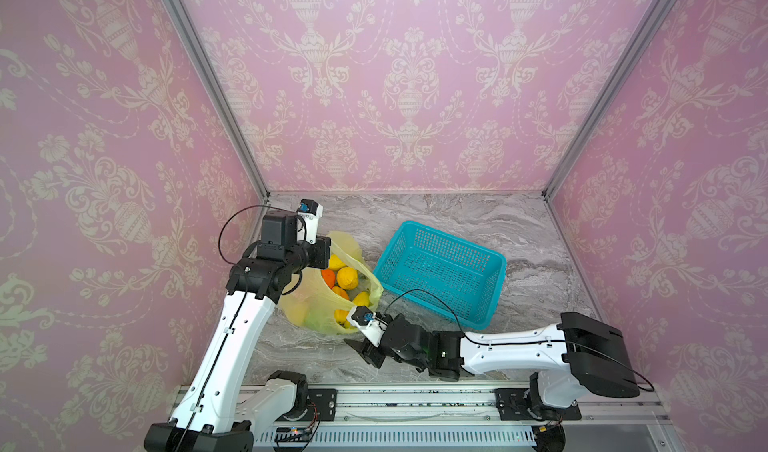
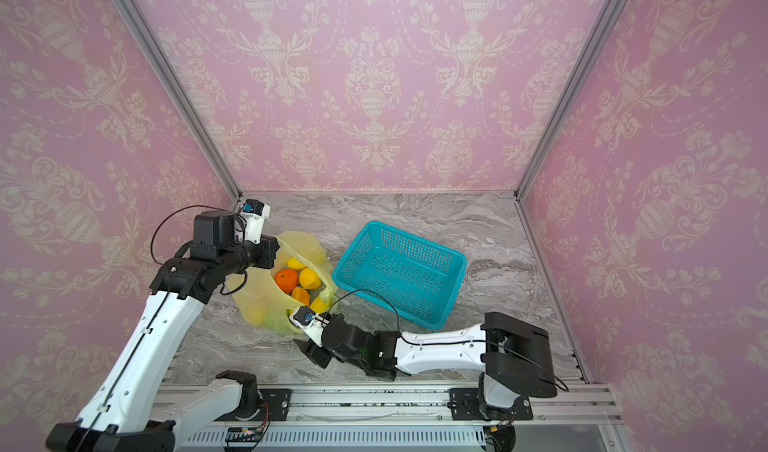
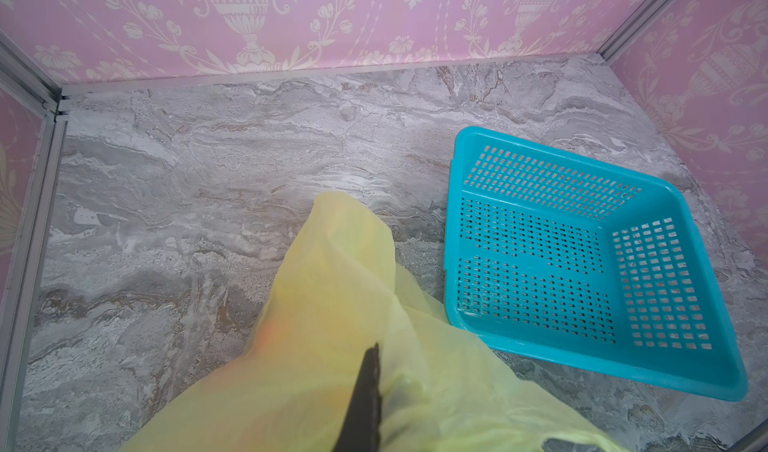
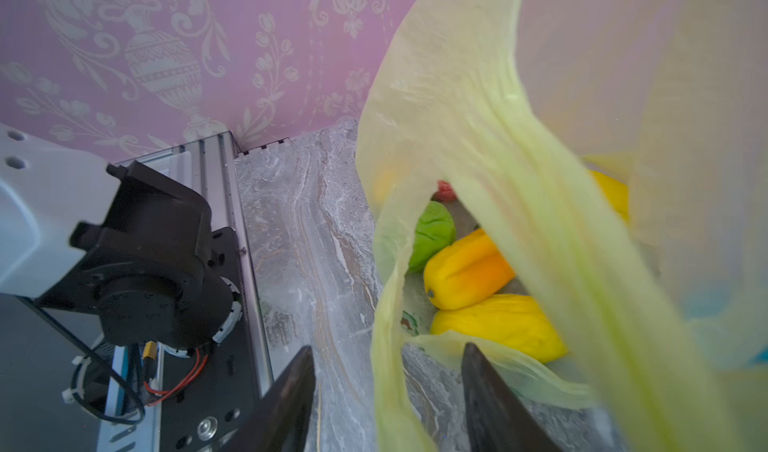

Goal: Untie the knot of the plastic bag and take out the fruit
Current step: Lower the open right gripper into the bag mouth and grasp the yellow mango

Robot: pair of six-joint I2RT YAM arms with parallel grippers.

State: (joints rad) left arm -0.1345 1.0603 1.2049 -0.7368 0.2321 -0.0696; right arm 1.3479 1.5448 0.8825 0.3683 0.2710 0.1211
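Note:
The plastic bag stands on the marble floor with its mouth open; the knot does not show. Inside lies the fruit: an orange, a yellow citrus, several yellow mangoes, a green piece and a bit of a pink-red one. My left gripper is shut on the bag's far rim and holds it up. At the near rim my right gripper is open, with a loose yellow-green strip of the bag hanging between its fingers.
A turquoise perforated basket stands empty just right of the bag. Pink papered walls close the back and both sides. The arms' rail runs along the front edge.

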